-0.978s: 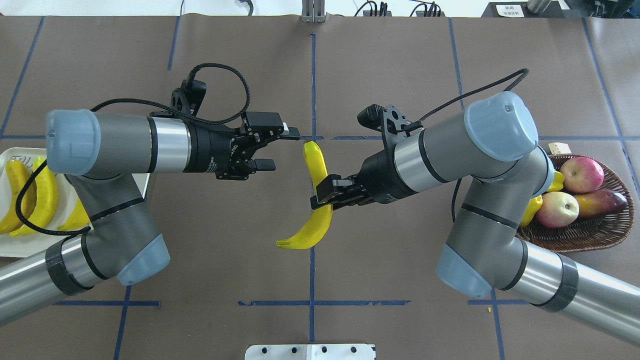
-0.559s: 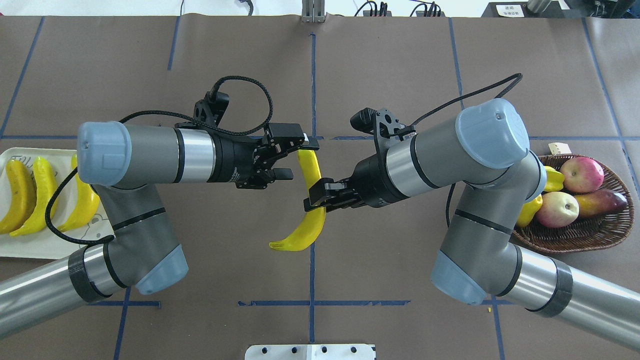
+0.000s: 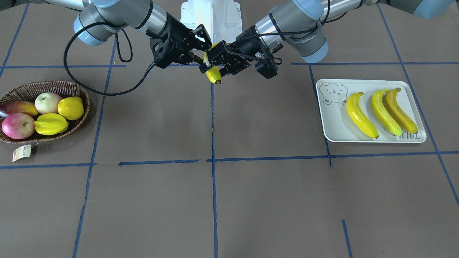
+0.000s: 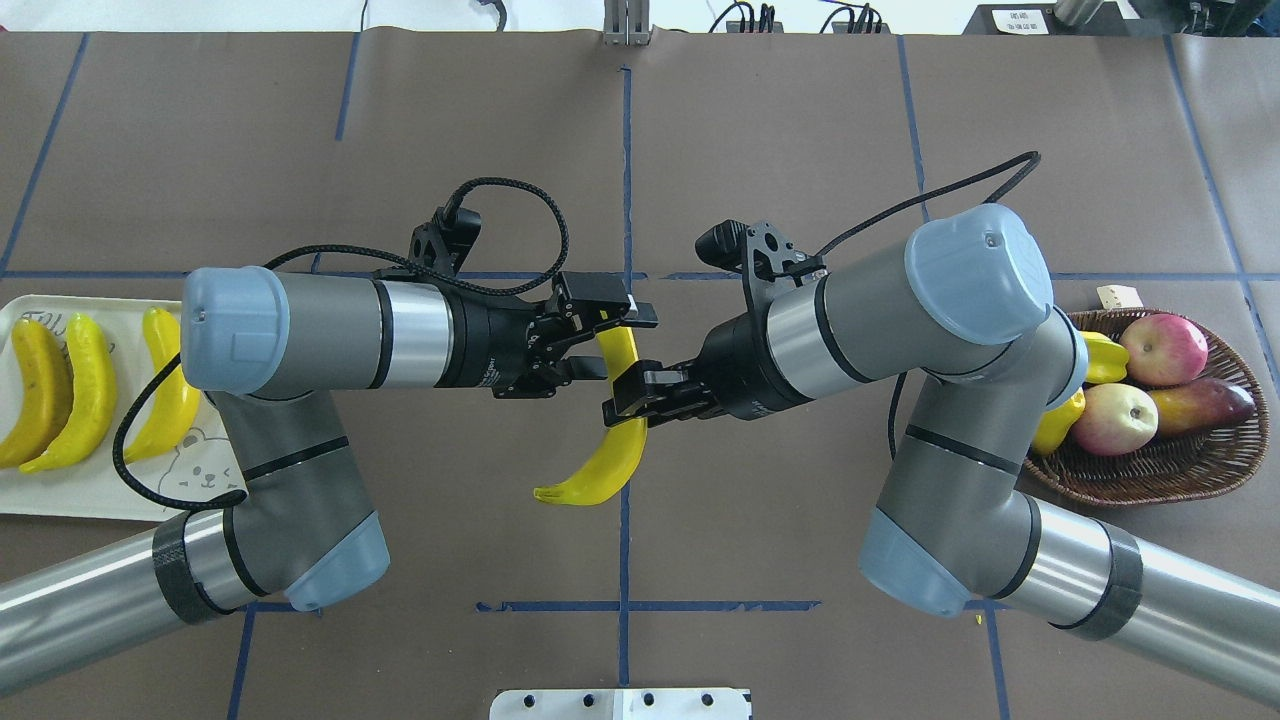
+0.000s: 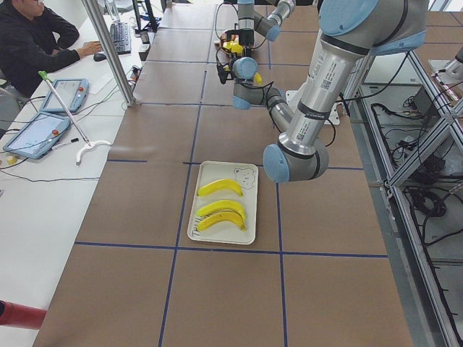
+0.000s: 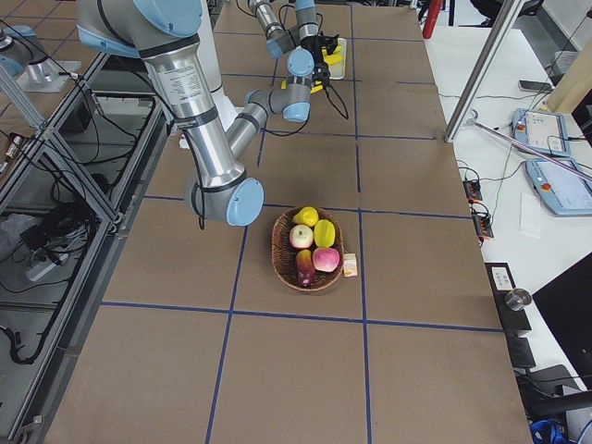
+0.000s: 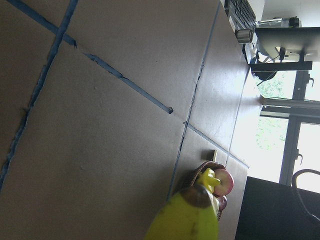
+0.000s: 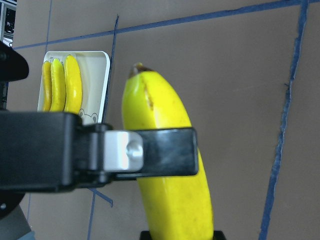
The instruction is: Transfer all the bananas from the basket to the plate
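My right gripper (image 4: pixel 622 397) is shut on the middle of a yellow banana (image 4: pixel 608 465) and holds it above the table centre. The banana also shows in the right wrist view (image 8: pixel 170 200). My left gripper (image 4: pixel 615 345) is open, with its jaws on either side of the banana's upper end. Three more bananas (image 3: pixel 360 114) lie side by side on the pale plate (image 3: pixel 333 122) with the bear print, which shows at the left edge of the overhead view (image 4: pixel 90 490). The wicker basket (image 3: pixel 46 84) stands at the other end of the table.
The basket (image 4: pixel 1150 480) holds two apples (image 3: pixel 18 126), a starfruit (image 3: pixel 51 123), a round yellow fruit (image 3: pixel 71 108) and a purple mango. A paper tag (image 3: pixel 21 152) hangs beside it. Blue tape lines cross the brown table. An operator sits beyond the far side.
My left arm has moved right, off the plate side, until its open jaws straddle the banana's upper end. My right gripper has shifted slightly left with the banana.
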`<state>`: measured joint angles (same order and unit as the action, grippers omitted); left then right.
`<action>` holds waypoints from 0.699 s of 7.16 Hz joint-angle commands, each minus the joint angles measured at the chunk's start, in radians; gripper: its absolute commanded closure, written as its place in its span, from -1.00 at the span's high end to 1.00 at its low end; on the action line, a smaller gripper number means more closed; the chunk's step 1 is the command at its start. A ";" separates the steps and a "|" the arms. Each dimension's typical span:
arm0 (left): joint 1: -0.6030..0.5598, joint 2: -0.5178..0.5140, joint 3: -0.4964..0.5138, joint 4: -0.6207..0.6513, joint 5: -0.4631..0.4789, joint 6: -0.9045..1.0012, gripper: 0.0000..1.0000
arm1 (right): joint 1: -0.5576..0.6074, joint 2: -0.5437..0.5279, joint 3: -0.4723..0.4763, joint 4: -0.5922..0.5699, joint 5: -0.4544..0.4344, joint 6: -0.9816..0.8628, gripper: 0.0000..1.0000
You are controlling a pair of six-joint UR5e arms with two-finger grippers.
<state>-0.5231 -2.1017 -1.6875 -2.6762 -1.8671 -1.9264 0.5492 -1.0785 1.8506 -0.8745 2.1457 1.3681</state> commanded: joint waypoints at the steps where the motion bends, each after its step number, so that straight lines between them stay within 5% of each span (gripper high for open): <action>1: 0.002 0.006 -0.001 -0.001 -0.001 0.001 -1.00 | 0.003 -0.009 0.015 0.000 0.006 -0.001 -0.82; 2: 0.002 0.008 -0.003 0.001 -0.001 0.001 -1.00 | 0.002 -0.009 0.015 0.002 0.002 0.000 0.98; 5: -0.002 0.011 -0.003 0.006 -0.001 0.009 -1.00 | 0.008 -0.026 0.044 0.002 0.003 0.006 1.00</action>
<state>-0.5233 -2.0917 -1.6903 -2.6725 -1.8684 -1.9225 0.5558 -1.0984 1.8851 -0.8713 2.1487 1.3705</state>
